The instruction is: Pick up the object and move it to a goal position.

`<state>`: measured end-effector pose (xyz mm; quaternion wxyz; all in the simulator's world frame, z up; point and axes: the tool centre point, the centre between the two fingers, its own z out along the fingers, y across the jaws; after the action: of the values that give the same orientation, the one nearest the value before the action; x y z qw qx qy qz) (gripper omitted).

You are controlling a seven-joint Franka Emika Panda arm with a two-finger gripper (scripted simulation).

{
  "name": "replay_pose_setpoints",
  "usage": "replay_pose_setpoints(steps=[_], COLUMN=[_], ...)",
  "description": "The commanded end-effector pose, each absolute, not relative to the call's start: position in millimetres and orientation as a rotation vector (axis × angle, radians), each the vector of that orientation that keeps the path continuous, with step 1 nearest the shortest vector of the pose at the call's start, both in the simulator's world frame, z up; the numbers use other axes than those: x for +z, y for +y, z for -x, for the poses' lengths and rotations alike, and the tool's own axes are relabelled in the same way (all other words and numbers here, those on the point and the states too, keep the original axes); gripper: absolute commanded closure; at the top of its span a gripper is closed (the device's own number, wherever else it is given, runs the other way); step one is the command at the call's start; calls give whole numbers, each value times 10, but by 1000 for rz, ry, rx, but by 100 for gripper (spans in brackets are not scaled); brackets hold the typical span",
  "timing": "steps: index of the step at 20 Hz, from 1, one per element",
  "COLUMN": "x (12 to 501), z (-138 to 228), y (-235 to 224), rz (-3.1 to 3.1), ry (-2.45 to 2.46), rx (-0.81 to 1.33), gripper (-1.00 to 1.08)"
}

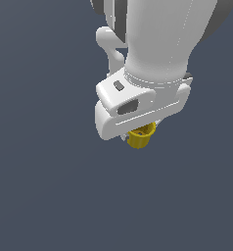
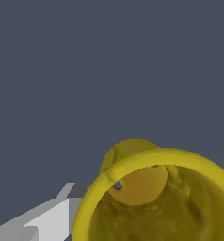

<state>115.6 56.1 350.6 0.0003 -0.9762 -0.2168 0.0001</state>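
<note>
Yellow cup (image 1: 140,138) under the white gripper (image 1: 138,131), frame centre.
Fingers hidden, grip unclear; a rim-only hold may let it slip.

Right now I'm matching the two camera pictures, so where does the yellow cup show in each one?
Exterior view: the yellow cup peeks out just under the white gripper, near the picture's middle.
Wrist view: the cup fills the lower right corner, rim and brownish inside facing the camera.
Shared landmark: the gripper's white body, beside the cup in both views.
</note>
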Motion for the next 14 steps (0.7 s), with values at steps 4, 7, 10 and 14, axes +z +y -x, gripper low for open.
replay_pose_setpoints(steps=[4,7,10,14], x=[3725,3789,3829,3852], z=[-1195,-1210,-1221,-1229], y=[539,533,528,526], rz=[3066,3066,3067,3067], ry=[-681,-681,-681,-681], rx=[0,0,0,0], gripper=[108,108,108,108])
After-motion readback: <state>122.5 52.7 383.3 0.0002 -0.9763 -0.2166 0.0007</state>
